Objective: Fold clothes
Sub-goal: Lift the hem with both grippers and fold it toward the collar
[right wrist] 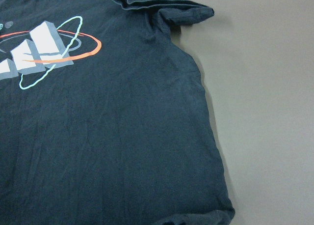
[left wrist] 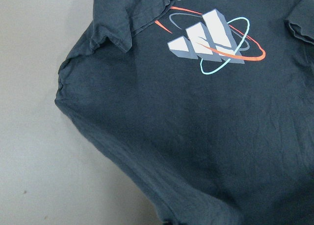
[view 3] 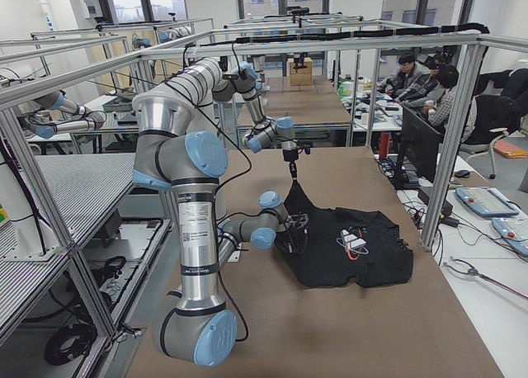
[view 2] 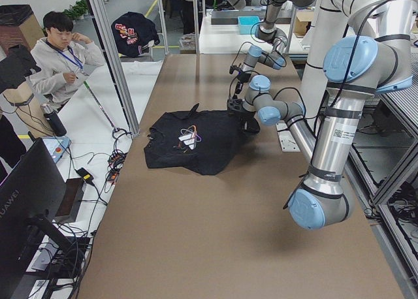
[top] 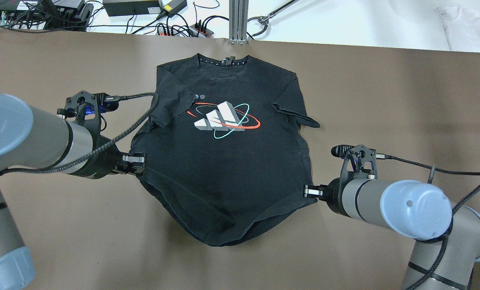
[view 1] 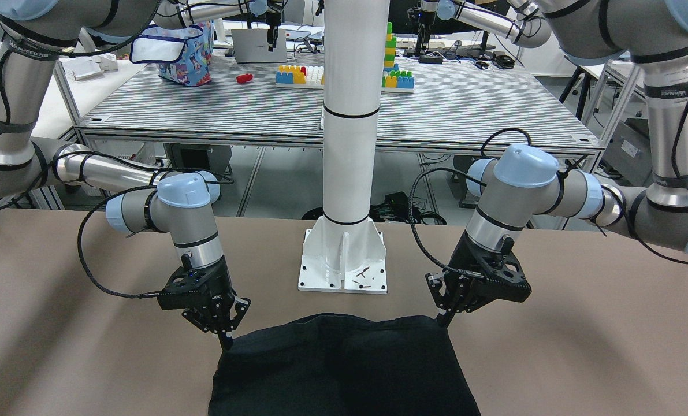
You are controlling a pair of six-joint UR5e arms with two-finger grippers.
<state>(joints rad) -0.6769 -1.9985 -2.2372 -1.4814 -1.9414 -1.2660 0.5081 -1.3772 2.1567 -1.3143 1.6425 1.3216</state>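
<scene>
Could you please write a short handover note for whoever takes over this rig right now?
Left tool: shut on the lower left corner of the black fabric T-shirt with a printed logo.
Right tool: shut on its lower right corner.
Shirt: print up on the brown table, collar away from the robot, sleeves crumpled, hem sagging between the tools.
Done: both lower corners gripped.
Left: no fold made yet. Probably carry the hem toward the collar, then finish folding.
</scene>
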